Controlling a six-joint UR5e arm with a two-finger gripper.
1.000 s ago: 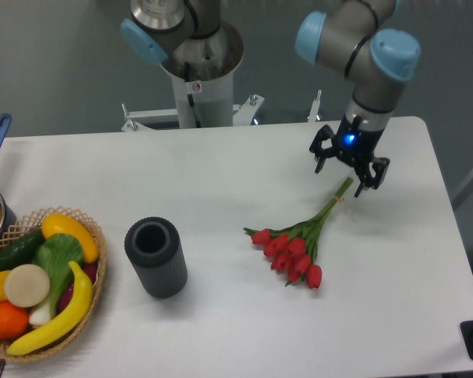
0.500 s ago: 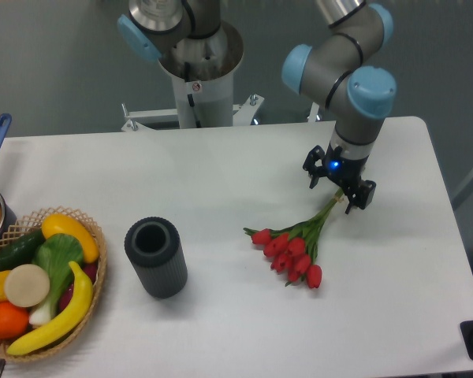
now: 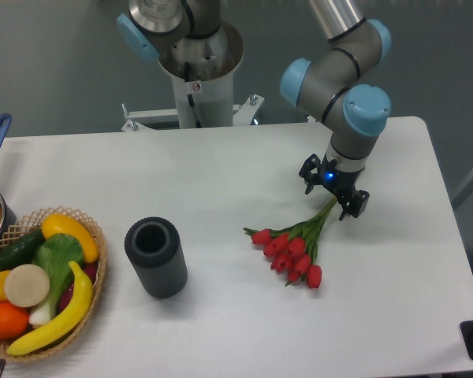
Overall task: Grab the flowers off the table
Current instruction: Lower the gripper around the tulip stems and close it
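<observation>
A: In the fixed camera, what has changed?

B: The end effector [image 3: 333, 194] has shifted left and down over the stems, fingers spread wide and straddling them, gripping nothing.

A: And the flowers [image 3: 293, 242]?

B: Unmoved, lying on the surface [image 3: 221, 165]. The arm looks ready to close.

One bunch of red tulips [image 3: 290, 250], one dark ribbed cylinder [image 3: 155, 257], one wicker basket [image 3: 94, 287] of produce holding one banana [image 3: 57, 319], one gripper [image 3: 332, 191].
</observation>
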